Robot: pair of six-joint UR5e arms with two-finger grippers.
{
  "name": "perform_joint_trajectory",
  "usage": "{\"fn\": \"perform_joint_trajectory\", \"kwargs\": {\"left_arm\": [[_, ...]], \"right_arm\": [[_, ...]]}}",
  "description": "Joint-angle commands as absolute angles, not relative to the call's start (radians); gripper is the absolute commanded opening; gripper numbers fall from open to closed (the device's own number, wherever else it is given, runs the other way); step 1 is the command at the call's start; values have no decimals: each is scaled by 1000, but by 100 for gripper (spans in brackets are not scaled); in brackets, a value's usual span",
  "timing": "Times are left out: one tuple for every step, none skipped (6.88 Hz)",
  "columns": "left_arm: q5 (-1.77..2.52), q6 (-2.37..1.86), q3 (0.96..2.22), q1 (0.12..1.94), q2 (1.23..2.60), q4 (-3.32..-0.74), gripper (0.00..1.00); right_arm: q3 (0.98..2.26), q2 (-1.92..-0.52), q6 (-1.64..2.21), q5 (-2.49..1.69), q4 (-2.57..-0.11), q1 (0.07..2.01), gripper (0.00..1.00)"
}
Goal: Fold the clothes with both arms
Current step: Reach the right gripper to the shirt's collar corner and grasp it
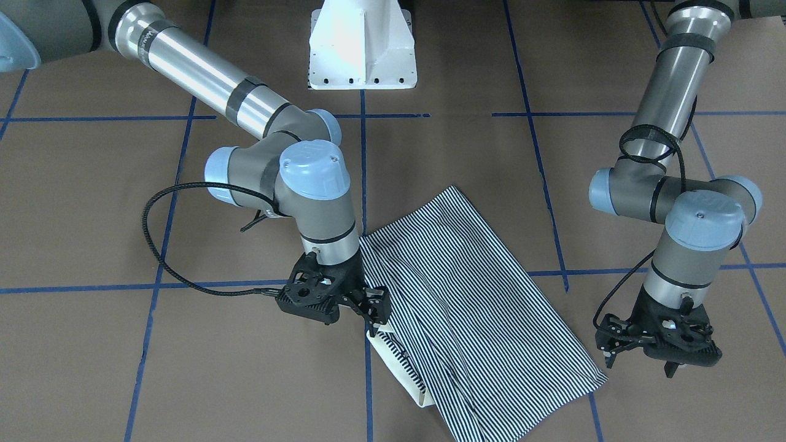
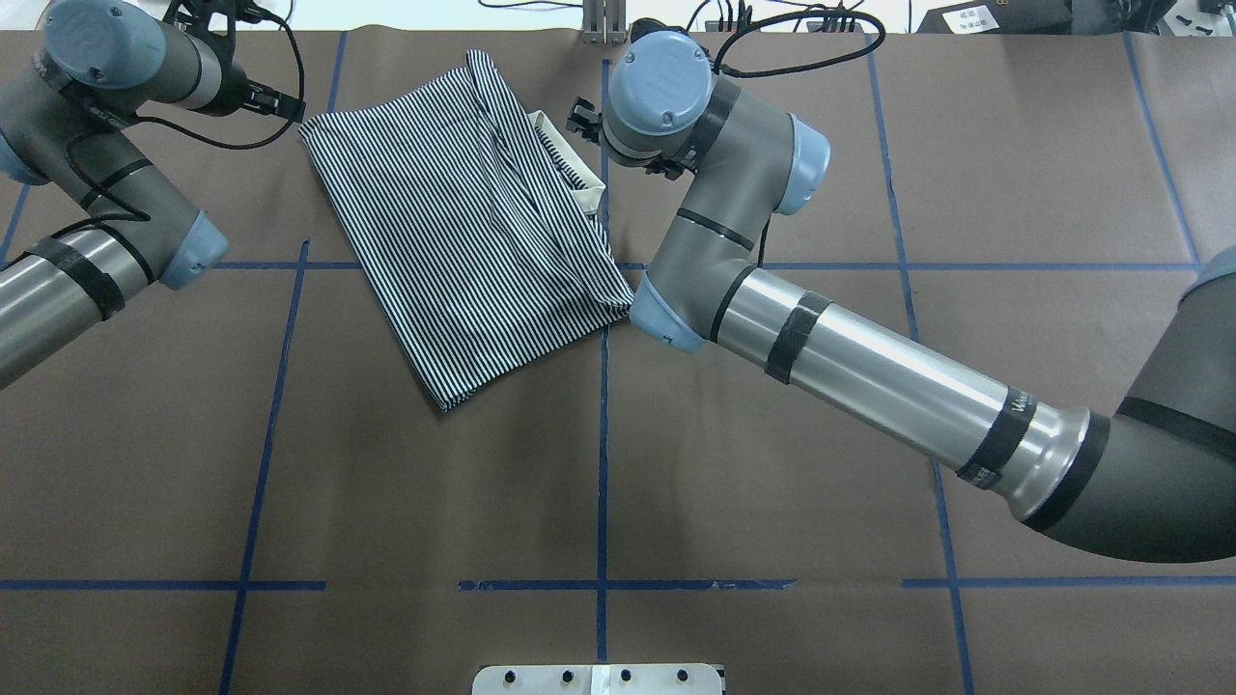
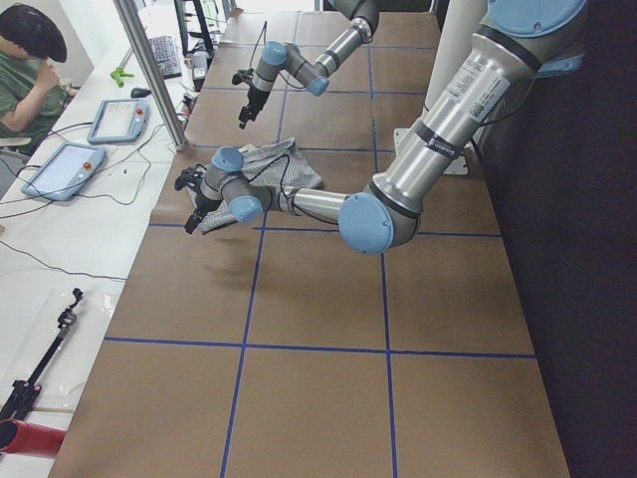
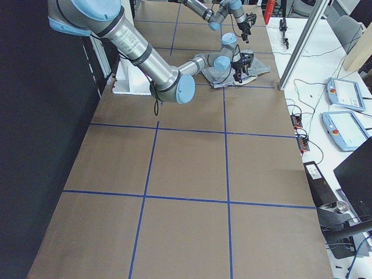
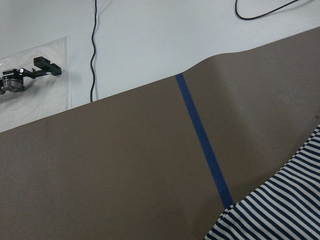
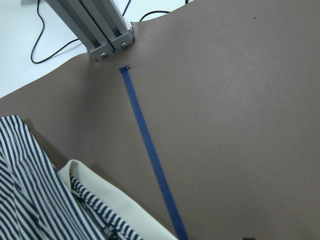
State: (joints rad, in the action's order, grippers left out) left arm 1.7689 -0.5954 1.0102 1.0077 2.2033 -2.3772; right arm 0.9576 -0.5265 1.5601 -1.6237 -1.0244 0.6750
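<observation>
The striped polo shirt (image 1: 473, 294) lies folded into a flat, slanted rectangle on the brown table, toward the far edge in the overhead view (image 2: 454, 241). Its cream collar (image 1: 399, 368) sticks out along one side (image 2: 579, 188). My right gripper (image 1: 376, 310) hovers over the collar edge, empty, jaws apart; its wrist view shows collar (image 6: 110, 200) and stripes below. My left gripper (image 1: 638, 362) is open and empty, off the shirt's other side, above bare table (image 2: 266, 97). The left wrist view shows only a shirt corner (image 5: 280, 210).
The white pedestal base (image 1: 362, 55) stands at the robot's side of the table. Blue tape lines (image 2: 603, 463) form a grid on the brown cover. An aluminium post (image 6: 100, 25) rises at the far edge. Beyond it is a desk with tablets (image 3: 60, 164) and a seated person (image 3: 30, 70).
</observation>
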Motion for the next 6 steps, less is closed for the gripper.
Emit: {"fn": "perform_joint_trajectory", "kwargs": {"left_arm": [[1769, -598, 1011, 1008, 2201, -2378, 100], [1769, -598, 1014, 1008, 2201, -2378, 100], [1769, -598, 1014, 1008, 2200, -2378, 100], [1770, -598, 1015, 1008, 2200, -2378, 100], [1769, -598, 1015, 1008, 2200, -2378, 100], [1770, -598, 1017, 1008, 2200, -2378, 100]], "right_arm": [[852, -476, 1618, -1536, -953, 629, 86], [824, -466, 1620, -1526, -951, 618, 86], [801, -465, 1620, -1491, -951, 605, 84], [798, -463, 1620, -1490, -951, 601, 67], [796, -463, 1621, -1482, -951, 597, 57], [790, -463, 1624, -1476, -951, 592, 57]]}}
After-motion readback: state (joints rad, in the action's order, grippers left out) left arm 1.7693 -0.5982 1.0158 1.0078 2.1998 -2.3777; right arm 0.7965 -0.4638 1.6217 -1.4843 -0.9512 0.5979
